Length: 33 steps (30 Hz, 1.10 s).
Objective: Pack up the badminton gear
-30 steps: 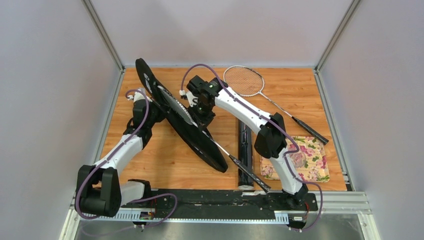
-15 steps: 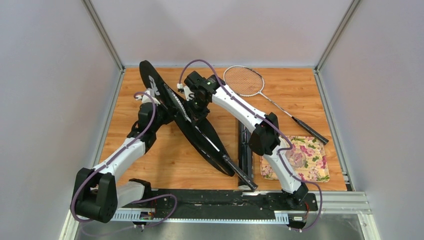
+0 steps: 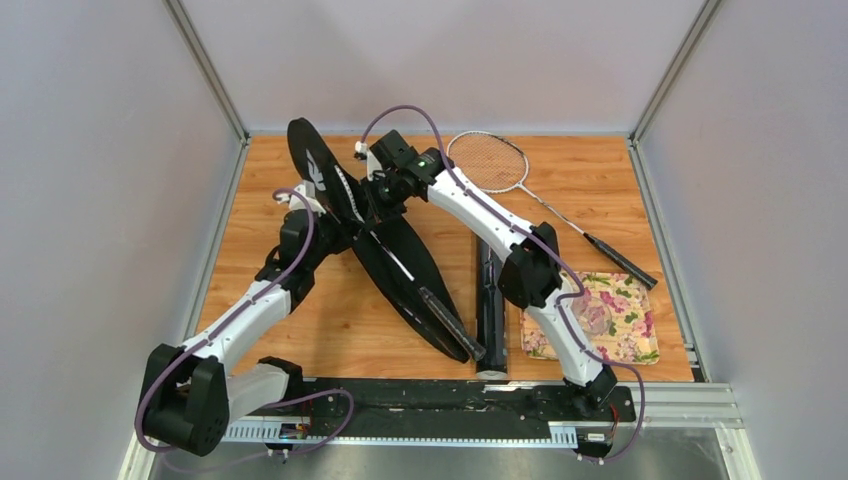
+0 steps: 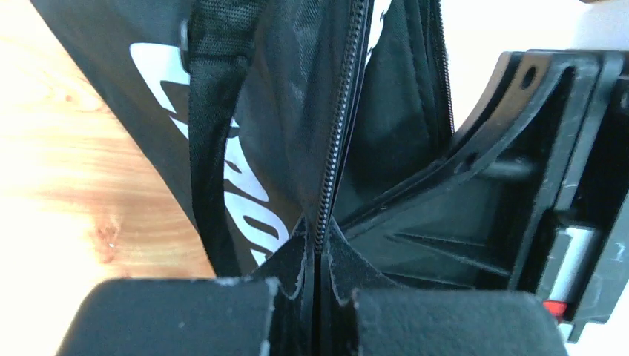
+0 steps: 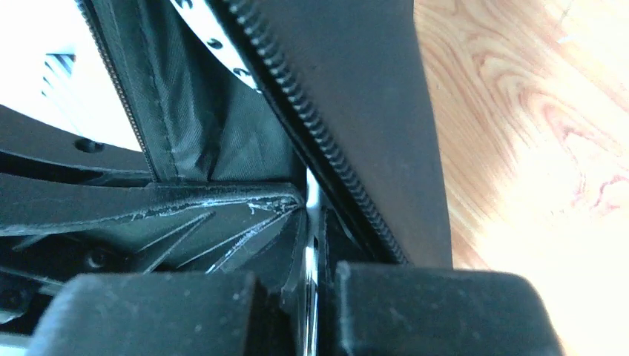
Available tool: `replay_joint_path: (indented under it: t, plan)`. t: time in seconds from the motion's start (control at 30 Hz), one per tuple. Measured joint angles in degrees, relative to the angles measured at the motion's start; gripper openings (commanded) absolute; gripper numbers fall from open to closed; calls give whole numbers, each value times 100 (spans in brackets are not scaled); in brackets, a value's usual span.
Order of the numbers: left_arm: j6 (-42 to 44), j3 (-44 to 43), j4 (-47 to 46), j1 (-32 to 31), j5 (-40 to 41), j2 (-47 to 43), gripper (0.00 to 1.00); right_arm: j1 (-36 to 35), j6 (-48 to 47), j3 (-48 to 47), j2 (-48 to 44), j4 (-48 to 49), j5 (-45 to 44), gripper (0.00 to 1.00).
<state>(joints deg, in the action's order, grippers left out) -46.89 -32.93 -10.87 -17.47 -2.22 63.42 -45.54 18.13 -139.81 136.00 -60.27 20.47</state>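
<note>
Black woven bag [image 3: 415, 262] pinched by left fingers [image 4: 170, 319]; right fingers [image 5: 445, 311] seemingly clamp silver shaft [image 5: 311, 259].

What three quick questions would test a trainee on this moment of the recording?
1. True or false: the second racket lies on the table, outside the racket bag.
2. What is the left pincer clamped on? A: the bag's zipper edge. B: a shuttlecock. C: a white bowl.
3. Fill in: the dark tube lies between the bag and the flowered ____.
Key: 1 true; 2 A; 3 tray.
</note>
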Motion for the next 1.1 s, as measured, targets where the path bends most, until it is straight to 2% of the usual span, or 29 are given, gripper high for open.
replay_joint_path:
  t: [0.2, 0.33, 0.6, 0.83, 1.1]
  plan:
    - [-234, 2, 289, 28, -83, -31, 0, 160, 286, 323, 0, 1239, 254, 0]
    - [-474, 61, 326, 72, 7, -111, 0, 151, 284, 415, 70, 1700, 271, 0]
    - [-833, 160, 452, 177, 286, -173, 0, -94, 107, 870, 118, 2527, -350, 0]
    - [-1099, 229, 470, 188, 387, -186, 0, -306, -72, 2068, -48, 3783, -935, 0]
    - [-1235, 247, 474, 243, 431, -190, 0, -417, -173, 2059, 15, 3963, -1405, 0]
